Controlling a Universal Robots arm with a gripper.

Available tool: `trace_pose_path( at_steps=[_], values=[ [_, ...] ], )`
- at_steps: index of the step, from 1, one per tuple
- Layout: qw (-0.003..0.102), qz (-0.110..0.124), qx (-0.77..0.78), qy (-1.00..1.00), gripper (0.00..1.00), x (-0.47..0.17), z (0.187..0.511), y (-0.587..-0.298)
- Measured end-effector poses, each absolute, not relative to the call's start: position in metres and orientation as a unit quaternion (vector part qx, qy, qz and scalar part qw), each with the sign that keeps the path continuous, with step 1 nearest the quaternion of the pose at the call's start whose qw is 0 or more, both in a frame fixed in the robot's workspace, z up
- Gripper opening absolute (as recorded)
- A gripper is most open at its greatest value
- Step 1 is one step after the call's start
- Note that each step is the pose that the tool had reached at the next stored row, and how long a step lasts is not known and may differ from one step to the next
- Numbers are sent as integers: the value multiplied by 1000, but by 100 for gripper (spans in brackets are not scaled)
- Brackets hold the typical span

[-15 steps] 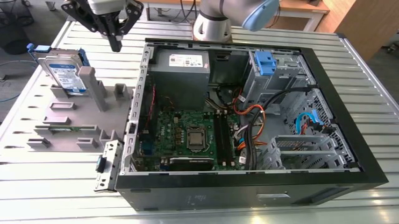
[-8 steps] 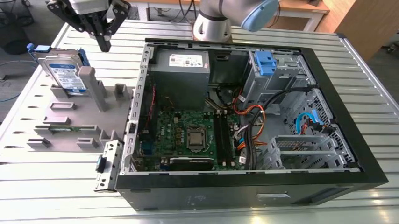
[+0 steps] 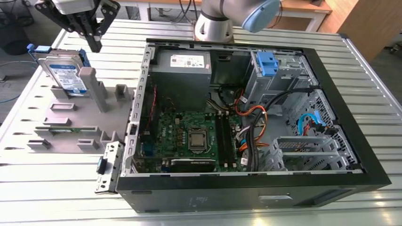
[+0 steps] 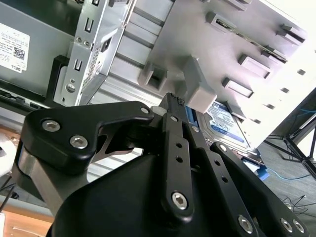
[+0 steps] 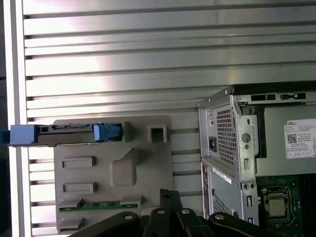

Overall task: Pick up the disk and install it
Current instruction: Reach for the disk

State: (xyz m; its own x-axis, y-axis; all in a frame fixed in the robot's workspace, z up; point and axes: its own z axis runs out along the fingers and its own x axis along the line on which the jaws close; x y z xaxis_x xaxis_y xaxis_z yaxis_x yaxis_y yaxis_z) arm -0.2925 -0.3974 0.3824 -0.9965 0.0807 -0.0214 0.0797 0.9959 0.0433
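hovering nr disk, claw closed, empty

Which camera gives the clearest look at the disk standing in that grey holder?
The exterior view: the disk stands upright in the grey holder, label facing the camera. The first wrist view sees it edge-on; the second wrist view catches part of its label past the gripper.
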Motion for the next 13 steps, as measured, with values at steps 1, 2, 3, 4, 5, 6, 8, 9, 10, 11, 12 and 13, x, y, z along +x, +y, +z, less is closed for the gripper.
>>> trace_pose_path(
  at_steps=[1, 2, 3, 4, 5, 6, 8, 9, 10, 11, 12, 13],
  values=[
    [12, 21, 40, 999, 11, -295, 382, -397],
    [12, 21, 40, 999, 11, -297, 382, -397],
    [12, 21, 40, 999, 11, -299, 382, -397],
    [12, 21, 40, 999, 11, -301, 382, -397],
    [12, 21, 41, 999, 11, -303, 382, -397],
    [12, 21, 41, 999, 11, -305, 382, -397],
    [12, 21, 41, 999, 11, -309, 382, -397],
    [12, 21, 41, 999, 11, -311, 382, -397],
    [12, 21, 41, 999, 11, -313, 381, -397],
    [12, 21, 41, 999, 11, -316, 381, -397],
    [12, 21, 41, 999, 11, -318, 381, -397],
    [12, 21, 41, 999, 11, -320, 381, -397]
  ],
)
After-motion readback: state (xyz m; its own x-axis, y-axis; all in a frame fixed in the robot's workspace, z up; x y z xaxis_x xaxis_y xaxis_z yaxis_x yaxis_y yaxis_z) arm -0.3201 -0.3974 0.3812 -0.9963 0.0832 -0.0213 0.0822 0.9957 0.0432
